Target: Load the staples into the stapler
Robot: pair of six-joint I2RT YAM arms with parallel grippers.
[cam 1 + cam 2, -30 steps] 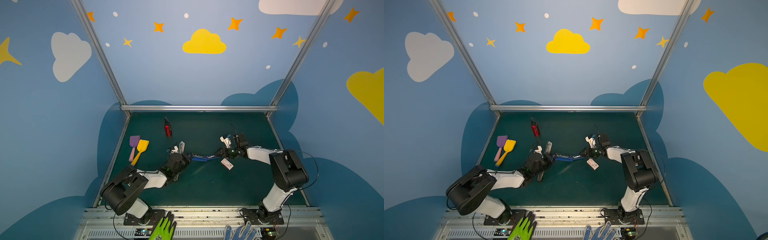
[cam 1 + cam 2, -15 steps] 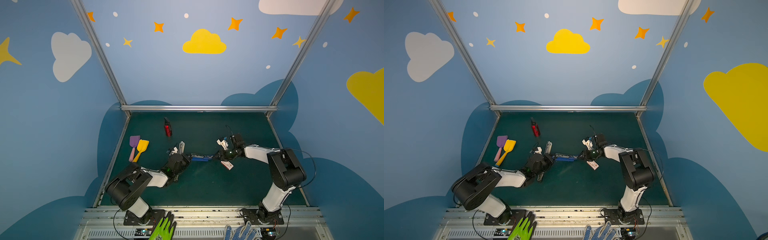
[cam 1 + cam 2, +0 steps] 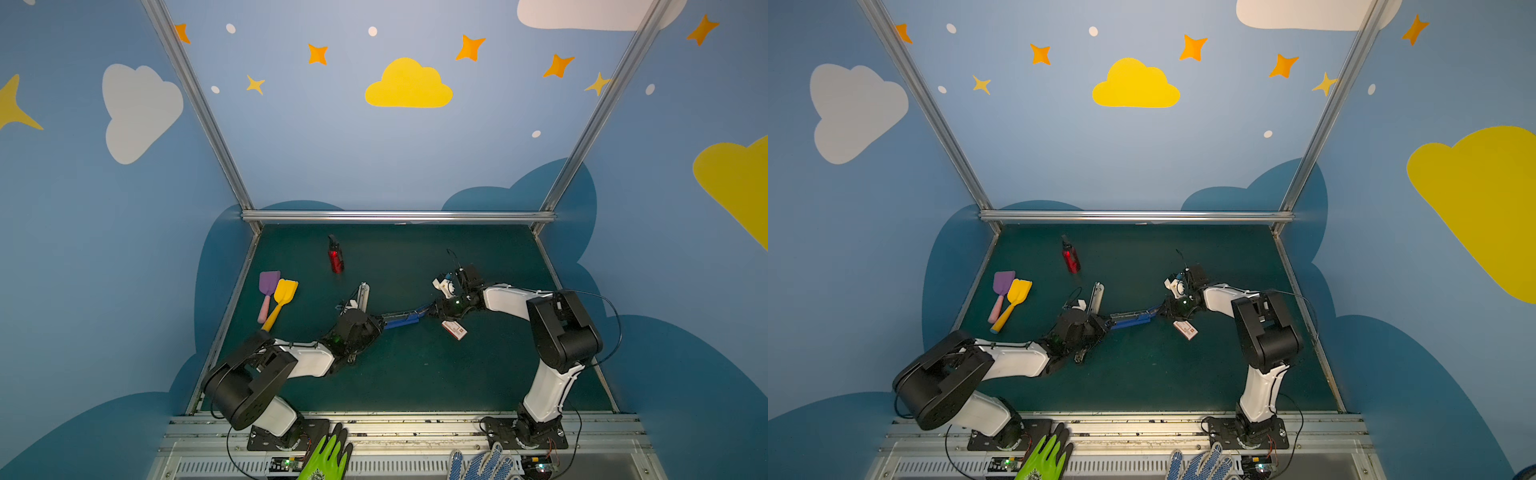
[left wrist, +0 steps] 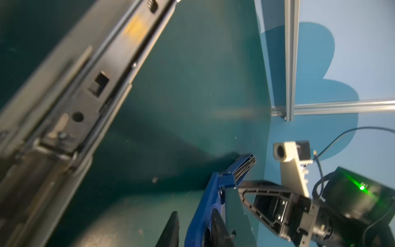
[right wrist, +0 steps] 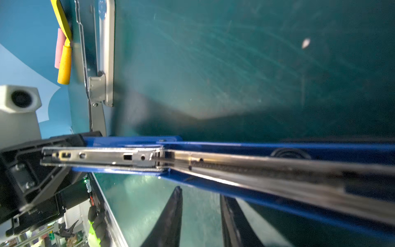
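Currently: open blue plastic stapler (image 3: 401, 319) spans left-right between grippers.
Flat white red-labelled cardboard staple box (image 3: 454, 329) lies on green mat (image 3: 415, 374), just near-side of right gripper (image 3: 437, 309), the closer arm; its fingers parted, grip undeterminable. Left gripper (image 3: 379, 323) closed around stapler's left end.

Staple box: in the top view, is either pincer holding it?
No, the staple box lies on the green mat, with the left pincer and right pincer both at the blue stapler.
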